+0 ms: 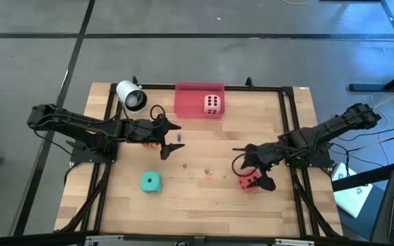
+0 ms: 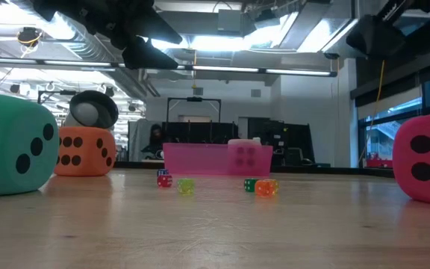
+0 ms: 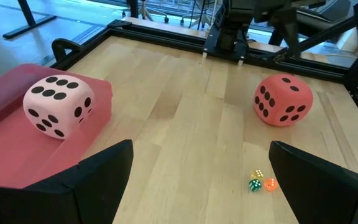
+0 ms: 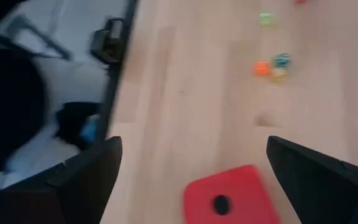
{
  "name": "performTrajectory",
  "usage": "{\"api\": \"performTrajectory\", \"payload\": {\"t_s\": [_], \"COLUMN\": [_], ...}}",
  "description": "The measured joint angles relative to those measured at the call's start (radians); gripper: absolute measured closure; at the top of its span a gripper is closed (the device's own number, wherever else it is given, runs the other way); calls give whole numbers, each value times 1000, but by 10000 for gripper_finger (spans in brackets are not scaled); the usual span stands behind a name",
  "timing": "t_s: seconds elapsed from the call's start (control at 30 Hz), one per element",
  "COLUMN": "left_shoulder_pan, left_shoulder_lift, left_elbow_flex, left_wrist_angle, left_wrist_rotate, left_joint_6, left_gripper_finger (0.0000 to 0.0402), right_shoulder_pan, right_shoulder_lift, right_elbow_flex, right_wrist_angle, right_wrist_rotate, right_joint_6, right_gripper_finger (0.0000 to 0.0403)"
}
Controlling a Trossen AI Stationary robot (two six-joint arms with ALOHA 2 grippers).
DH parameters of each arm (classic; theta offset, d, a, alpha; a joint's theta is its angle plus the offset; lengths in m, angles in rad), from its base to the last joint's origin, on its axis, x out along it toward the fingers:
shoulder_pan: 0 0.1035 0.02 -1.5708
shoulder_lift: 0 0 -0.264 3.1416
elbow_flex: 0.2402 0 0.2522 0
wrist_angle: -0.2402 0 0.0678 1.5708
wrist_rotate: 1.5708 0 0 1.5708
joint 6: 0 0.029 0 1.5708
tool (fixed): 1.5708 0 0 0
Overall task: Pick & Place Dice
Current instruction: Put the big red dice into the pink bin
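Four big dice show. The pale pink die sits in the flat pink tray at the table's far side. The orange die rests on the table, partly under my left arm. The teal die lies nearer the front. The red die rests on the table at the right. My left gripper is open above the table, aimed across it, with the pink die and red die ahead. My right gripper is open and tilts down over the red die, clear of it.
Several tiny coloured dice are scattered mid-table between the arms, and also show in the low view. A white cylinder lies at the far left corner. A black rail frames the tabletop. Bare wood lies along the front.
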Motion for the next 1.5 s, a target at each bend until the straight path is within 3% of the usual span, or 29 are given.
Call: {"api": "performTrajectory", "payload": {"t_s": [0.13,0.37,0.77,1.03,1.5], "left_shoulder_pan": [0,0,0,0,0], "left_shoulder_lift": [0,0,0,0,0], "left_elbow_flex": [0,0,0,0,0], "left_wrist_angle": [0,-2,-4,-4,-5], "left_wrist_rotate": [-2,-5,-6,-20,-31], "left_joint_6": [-10,-18,-43,-66,-69], "left_gripper_finger": [29,29,29,29,29], "right_shoulder_pan": [5,25,173,218,215], "right_shoulder_lift": [18,109,225,258,310], "right_elbow_flex": [0,0,1,4,4], "right_wrist_angle": [-77,-211,-212,-201,-144], "right_wrist_rotate": [108,137,142,218,184], "right_joint_6": [3,24,7,-145,-348], "right_gripper_finger": [3,3,3,3,3]}}
